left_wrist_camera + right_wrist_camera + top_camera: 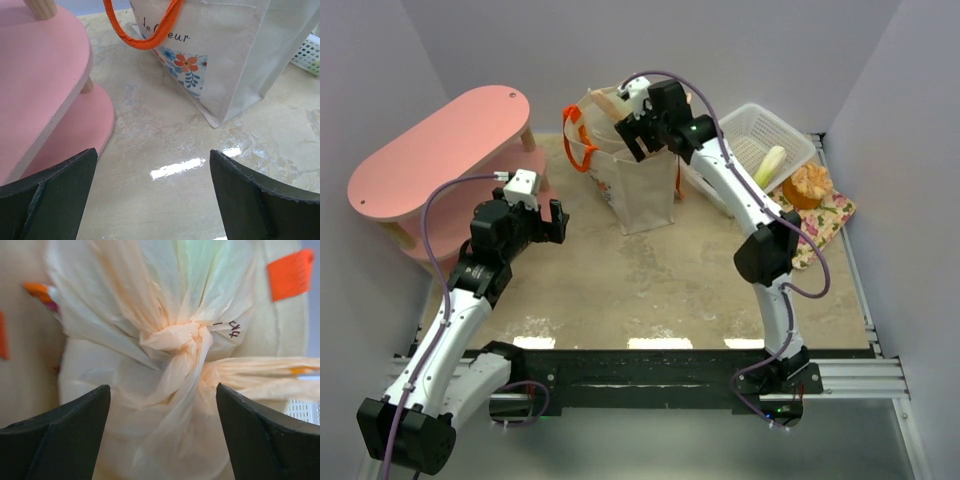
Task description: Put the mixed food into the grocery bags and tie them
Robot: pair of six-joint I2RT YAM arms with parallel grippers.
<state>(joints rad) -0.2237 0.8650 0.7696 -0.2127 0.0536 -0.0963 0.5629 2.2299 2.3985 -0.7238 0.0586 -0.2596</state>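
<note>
The beige canvas tote [645,195] with orange handles [578,140] stands upright at the back middle; its flower print [186,65] faces the left wrist view. My right gripper [642,135] hovers over its mouth. In the right wrist view it [163,387] is open, its fingers wide apart on either side of the knotted peach plastic bag [172,337], which sits inside the tote. My left gripper [552,222] is open above the bare table, left of the tote, with nothing between its fingers [60,190]. A white-green leek [770,165] and golden bread [810,185] lie at the right.
A pink three-tier rack [440,160] stands at the left, close to my left gripper, its lower shelf [75,130] beside the finger. The white slatted basket [760,125] holds the leek. The floral mat [825,225] lies under the bread near the right wall.
</note>
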